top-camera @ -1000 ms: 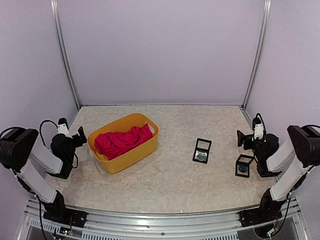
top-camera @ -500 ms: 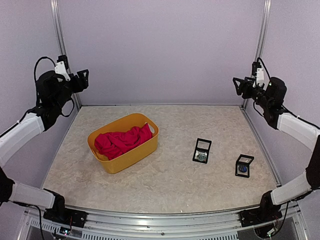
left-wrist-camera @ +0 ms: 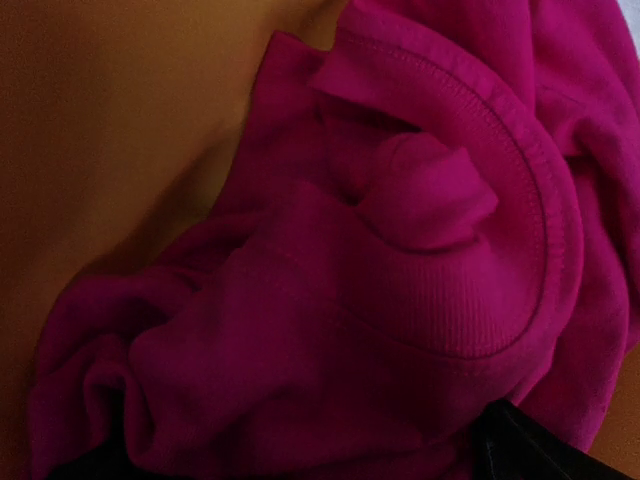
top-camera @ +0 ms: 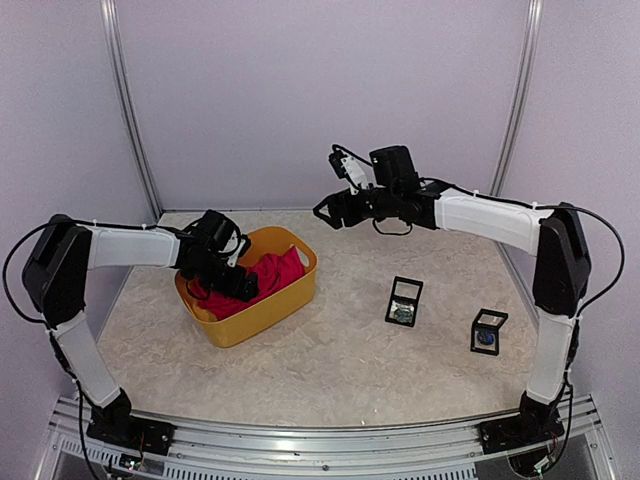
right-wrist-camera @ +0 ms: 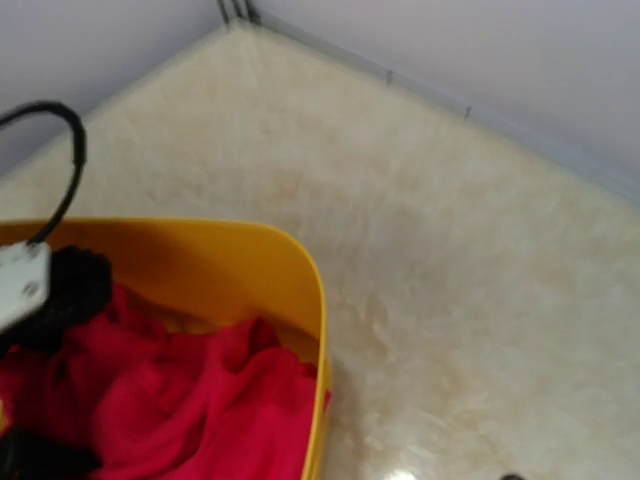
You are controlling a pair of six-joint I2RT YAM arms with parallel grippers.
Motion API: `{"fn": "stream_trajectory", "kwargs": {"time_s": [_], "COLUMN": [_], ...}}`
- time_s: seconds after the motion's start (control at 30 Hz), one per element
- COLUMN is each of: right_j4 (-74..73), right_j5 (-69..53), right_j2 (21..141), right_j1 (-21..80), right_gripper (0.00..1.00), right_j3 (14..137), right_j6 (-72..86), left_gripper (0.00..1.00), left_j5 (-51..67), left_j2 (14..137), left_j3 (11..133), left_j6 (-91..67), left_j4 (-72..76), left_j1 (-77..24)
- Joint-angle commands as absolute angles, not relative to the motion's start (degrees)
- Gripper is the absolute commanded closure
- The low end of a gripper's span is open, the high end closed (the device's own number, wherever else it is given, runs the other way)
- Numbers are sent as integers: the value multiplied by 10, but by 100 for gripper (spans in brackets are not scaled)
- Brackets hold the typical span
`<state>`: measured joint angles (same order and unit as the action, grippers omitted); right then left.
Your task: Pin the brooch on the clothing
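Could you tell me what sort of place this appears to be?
Probably a robot test cell in a lab: plain walls on aluminium posts, two arms bolted to a rail, a yellow tub staged on a tabletop.

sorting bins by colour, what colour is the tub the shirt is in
Yellow, leaning orange. The tub shows best in the top external view.

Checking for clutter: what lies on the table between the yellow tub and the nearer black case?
Nothing; the top external view shows bare table between yellow tub and black case.
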<state>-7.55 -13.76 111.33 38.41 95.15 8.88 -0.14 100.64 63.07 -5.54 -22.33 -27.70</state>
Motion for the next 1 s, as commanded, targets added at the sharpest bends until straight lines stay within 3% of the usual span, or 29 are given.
{"fn": "stream_trajectory", "kwargs": {"time_s": [0.0, 0.03, 0.1, 0.17, 0.2, 0.37, 0.53, 0.77, 0.87, 0.97], "right_j4": [-177, -197, -242, -285, -299, -295, -294, -294, -289, -294], "right_j5": [-112, -109, -91, -75, -64, 12, 12, 31, 31, 39], "right_j2": [1225, 1258, 1319, 1362, 1375, 1375, 1380, 1394, 1399, 1403], "right_j1": [418, 425, 435, 442, 445, 452, 453, 448, 442, 432], "right_gripper": [28, 28, 31, 35, 35, 45, 66, 84, 98, 100], "right_j3": [1085, 1122, 1201, 1258, 1275, 1259, 1250, 1266, 1278, 1288], "right_j6": [99, 100, 105, 113, 113, 111, 106, 121, 127, 139], "left_gripper": [9, 17, 47, 94, 100, 100, 100, 100, 100, 100], "left_j5": [-32, -31, -31, -44, -47, -79, -159, -315, -328, -324], "left_j2": [1043, 1046, 1043, 1017, 1002, 848, 698, 585, 565, 561], "left_j3": [658, 654, 653, 657, 662, 712, 820, 885, 890, 890], "left_j6": [-46, -47, -48, -53, -56, -57, -6, 89, 105, 103], "left_j4": [-247, -245, -243, -238, -236, -200, -191, -95, -84, -90], "left_j1": [-298, -299, -299, -300, -300, -319, -405, -596, -616, -617]}}
